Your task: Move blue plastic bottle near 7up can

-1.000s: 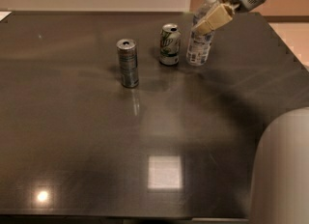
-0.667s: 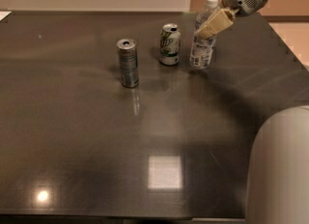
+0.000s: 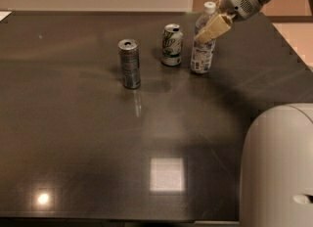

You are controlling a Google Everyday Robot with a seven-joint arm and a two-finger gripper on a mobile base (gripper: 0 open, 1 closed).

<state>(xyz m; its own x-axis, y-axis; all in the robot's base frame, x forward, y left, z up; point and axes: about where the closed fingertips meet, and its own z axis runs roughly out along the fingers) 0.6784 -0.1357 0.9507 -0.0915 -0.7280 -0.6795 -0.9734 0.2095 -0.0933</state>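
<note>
The blue plastic bottle [image 3: 202,54], clear with a white cap and a pale label, stands upright on the dark table [image 3: 88,138] at the back right. The 7up can [image 3: 171,45], short and white-green, stands just left of it with a narrow gap between them. My gripper [image 3: 211,29] reaches in from the upper right and sits at the bottle's upper half, partly covering it. Whether it grips the bottle does not show.
A taller slim silver-blue can [image 3: 129,63] stands left of the 7up can. The robot's white body [image 3: 279,167] fills the lower right corner. The table's right edge [image 3: 293,50] runs close behind the arm.
The gripper has moved slightly down and left with the bottle. The bottle stays beside the 7up can. The cans have not moved.
</note>
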